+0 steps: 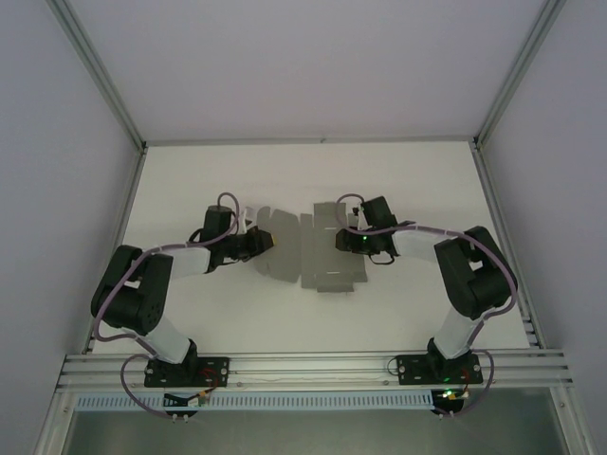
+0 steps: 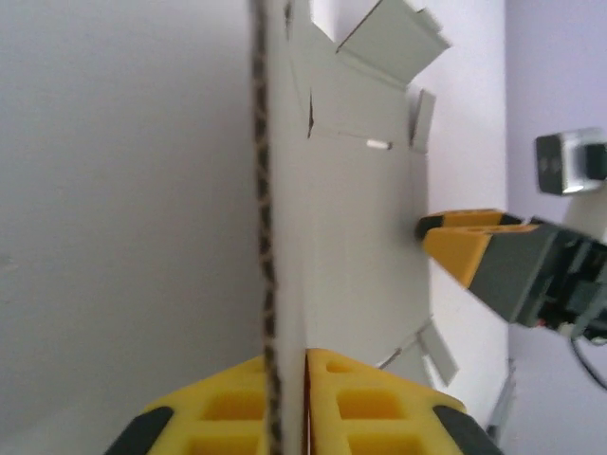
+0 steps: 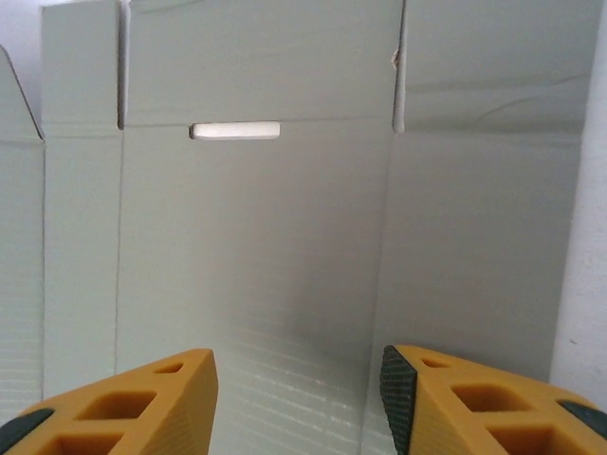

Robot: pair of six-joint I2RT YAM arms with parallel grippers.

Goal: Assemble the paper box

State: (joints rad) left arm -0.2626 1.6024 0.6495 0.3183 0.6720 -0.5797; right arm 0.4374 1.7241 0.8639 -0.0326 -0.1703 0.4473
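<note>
Far left: the left end effector (image 2: 285,374) is clamped shut on one edge of the paper box (image 1: 308,258), a flat grey die-cut sheet on the bench (image 1: 408,190) between both arms. Right: the right end effector (image 3: 299,379) has its jaws apart and holds nothing; a panel with a slot (image 3: 235,131) lies just ahead of it. Judgement: fold on the scored crease. Pinch firmly at left and press the panel down beside the score at right, so the sheet cannot slide.
</note>
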